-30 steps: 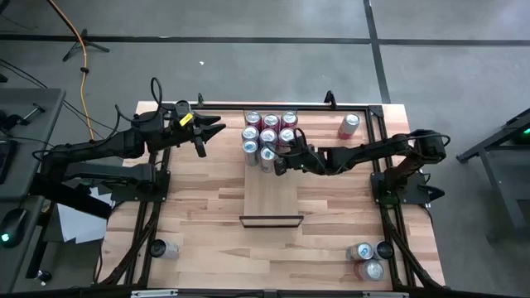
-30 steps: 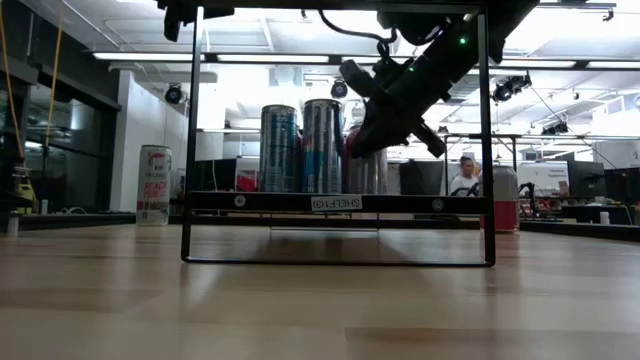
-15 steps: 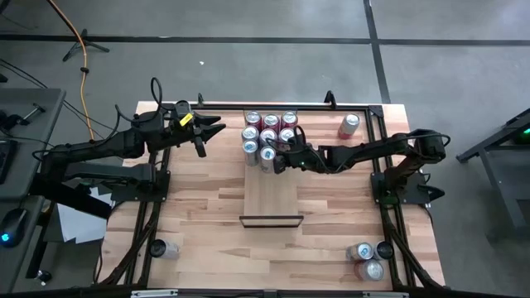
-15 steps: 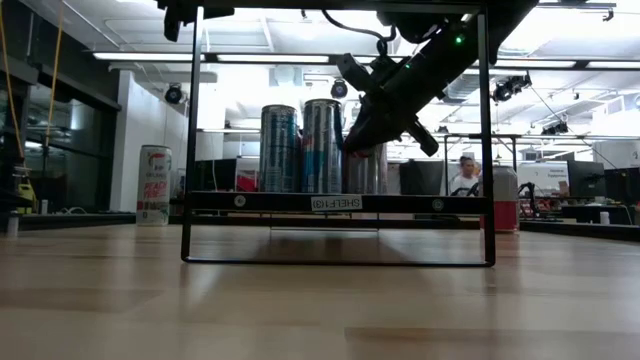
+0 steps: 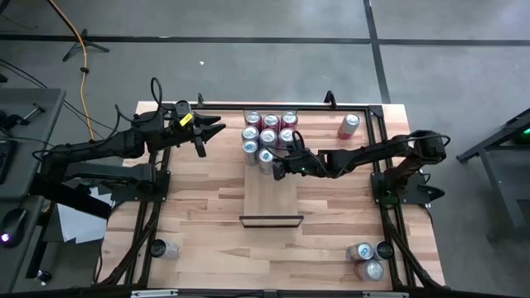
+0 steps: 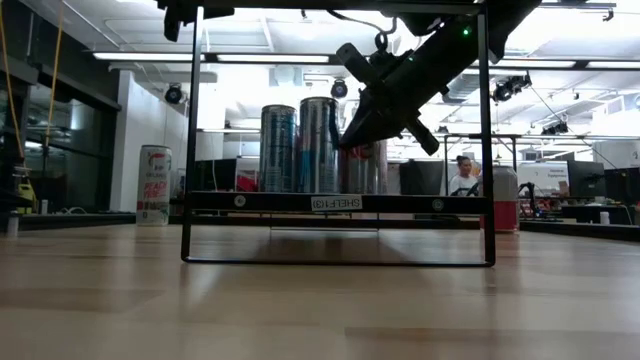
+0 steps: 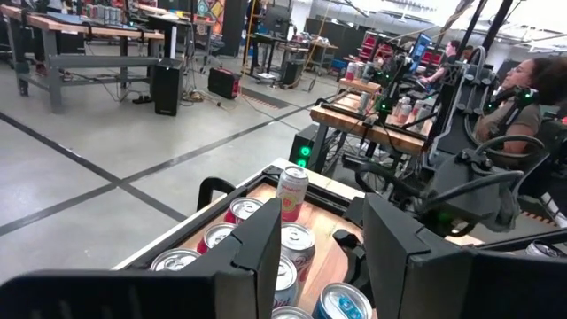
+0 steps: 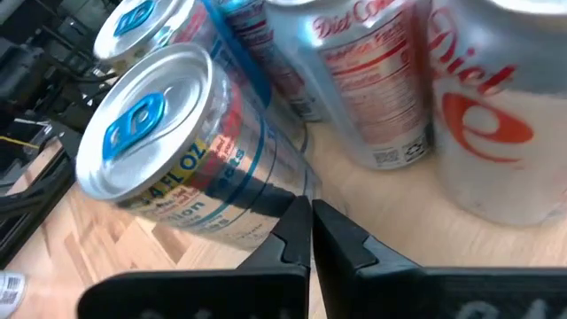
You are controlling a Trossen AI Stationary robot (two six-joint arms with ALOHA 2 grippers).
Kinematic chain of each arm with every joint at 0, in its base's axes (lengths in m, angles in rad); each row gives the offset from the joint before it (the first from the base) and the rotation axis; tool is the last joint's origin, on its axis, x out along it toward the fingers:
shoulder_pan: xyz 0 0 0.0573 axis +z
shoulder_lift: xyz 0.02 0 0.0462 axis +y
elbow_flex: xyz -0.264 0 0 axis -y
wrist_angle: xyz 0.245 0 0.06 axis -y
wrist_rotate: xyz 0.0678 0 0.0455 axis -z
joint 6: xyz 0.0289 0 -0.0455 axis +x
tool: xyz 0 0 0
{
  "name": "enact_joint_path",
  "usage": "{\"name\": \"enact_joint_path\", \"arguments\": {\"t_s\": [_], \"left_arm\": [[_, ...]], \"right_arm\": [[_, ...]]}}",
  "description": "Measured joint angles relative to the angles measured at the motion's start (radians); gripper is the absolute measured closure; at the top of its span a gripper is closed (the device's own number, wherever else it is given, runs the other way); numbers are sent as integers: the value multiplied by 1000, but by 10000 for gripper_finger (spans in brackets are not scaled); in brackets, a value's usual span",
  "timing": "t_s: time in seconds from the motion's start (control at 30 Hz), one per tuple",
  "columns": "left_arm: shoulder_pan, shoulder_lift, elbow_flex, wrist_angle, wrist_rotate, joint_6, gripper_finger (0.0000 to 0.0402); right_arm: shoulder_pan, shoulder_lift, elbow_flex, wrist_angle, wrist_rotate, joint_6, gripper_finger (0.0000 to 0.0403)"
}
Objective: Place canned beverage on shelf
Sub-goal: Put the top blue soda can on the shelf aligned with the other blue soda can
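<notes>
We see the big wooden counter [image 5: 199,207] first. The long shelf [image 5: 271,199] lies under our right hand [image 5: 279,171]. That hand is pressed together and pinches nothing. A bunch of cans [image 5: 269,132] stands just past it, at the shelf's far end. The left hand [image 5: 217,127] waits off to the side, a little spread, holding nothing.

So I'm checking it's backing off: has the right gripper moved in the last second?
Yes. The right gripper slid slightly toward the shelf's open front, away from the can cluster.
</notes>
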Motion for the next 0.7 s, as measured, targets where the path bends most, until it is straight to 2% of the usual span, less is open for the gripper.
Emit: {"name": "enact_joint_path", "arguments": {"t_s": [0.33,0.7], "left_arm": [[0,0,0,0,0,0,300],[0,0,0,0,0,0,300]], "right_arm": [[43,0,0,20,-3,26,403],[84,0,0,58,-81,33,403]]}}
